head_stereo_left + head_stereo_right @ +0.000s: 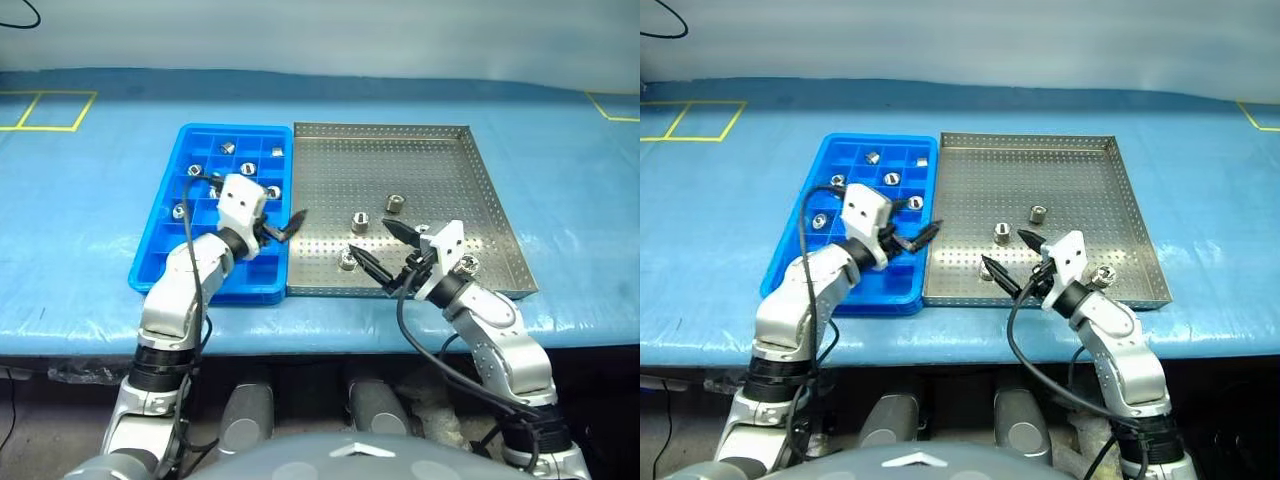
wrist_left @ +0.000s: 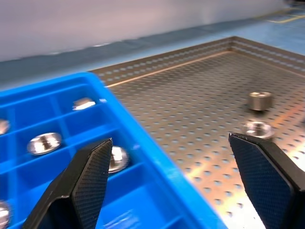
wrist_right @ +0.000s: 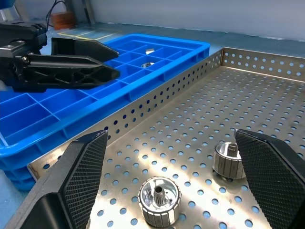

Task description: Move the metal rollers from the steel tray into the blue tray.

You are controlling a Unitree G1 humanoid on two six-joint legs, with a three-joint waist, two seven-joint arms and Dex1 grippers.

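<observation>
Blue sheeting covers my bench (image 1: pixel 80 250); yellow tape marks (image 1: pixel 45 110) sit at its far left corner, a pale wall behind.

Item 1, blue tray (image 1: pixel 160 262): left of centre, long side touching the steel tray. I count about seven rollers (image 1: pixel 228 148) in its far compartments, one per cell; the near rows I can see are bare.

Item 2, left gripper (image 1: pixel 283 229): over the blue tray's right edge, pointing toward the steel tray. Fingers (image 2: pixel 90 176) spread wide, nothing between them. In its wrist view the blue rim passes between the fingers, with rollers in the cells on one side and perforated steel on the other.

Item 3, steel tray (image 1: pixel 400 150): centre-right, square, perforated, low rims. Five loose rollers on it: one (image 1: pixel 395 204) mid-tray, one (image 1: pixel 360 222) just left of and nearer than that, one (image 1: pixel 347 260) near the front rim, one (image 1: pixel 465 264) toward the front right beside my right wrist, one partly hidden behind the right gripper.

Item 4, right gripper (image 1: pixel 377 247): low over the front of the steel tray, pointing left toward the blue tray. Fingers (image 3: pixel 81 176) at full spread, empty. Its wrist view shows two rollers (image 3: pixel 159 200) standing upright on the steel between the fingers, touching neither, and the left gripper (image 3: pixel 112 62) over the blue tray beyond.
</observation>
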